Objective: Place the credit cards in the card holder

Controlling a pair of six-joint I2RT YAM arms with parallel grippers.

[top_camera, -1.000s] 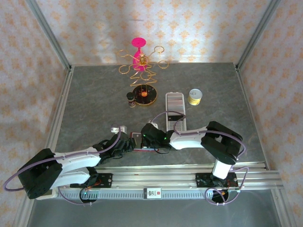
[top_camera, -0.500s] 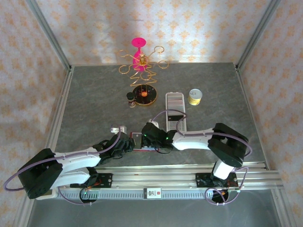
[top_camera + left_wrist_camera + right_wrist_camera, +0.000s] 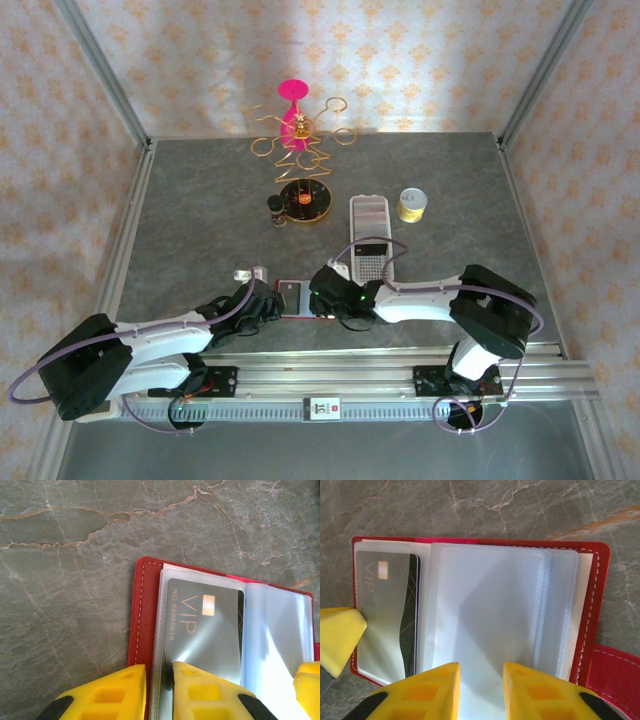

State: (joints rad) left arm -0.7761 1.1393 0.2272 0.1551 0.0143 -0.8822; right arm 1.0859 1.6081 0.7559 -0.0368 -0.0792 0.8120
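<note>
**Red card holder (image 3: 601,605) lies open between both grippers, one credit card (image 3: 205,630) in a sleeve**

From above, the holder sits low in the middle of the frame on the grey stone-patterned table (image 3: 200,220), close to the near rail. An arm reaches to it from each side.

In the left wrist view it lies in the lower right of the frame, with the red cover outermost and clear sleeves inside. A dark card lettered VIP in gold, with a chip near its upper end, is tucked into the outermost sleeve. The left gripper (image 3: 159,695) enters at the bottom edge. Its yellow fingers (image 3: 102,697) stand a narrow slit apart, one over the red border and the other over the card's lower end. The sleeve's pale edge runs into the slit, and I cannot tell whether they pinch that edge or only rest on it.

In the right wrist view the holder spreads across the middle of the frame. The sleeve with the card is at the left and stacked clear sleeves fill the centre and right. The red snap tab (image 3: 617,675) is in the lower right corner. The right gripper (image 3: 481,692) sits at the bottom centre, jaws apart and clasping nothing, with flat clear sleeve showing in the gap. At the left edge, a yellow fingertip (image 3: 335,635) of the other arm touches the holder's left side.

Higher in the top view, a white perforated tray (image 3: 370,232) lies just above the right gripper. A yellow roll (image 3: 412,204) sits to its right, and a pink and gold wire stand (image 3: 297,125) is near the far wall
</note>
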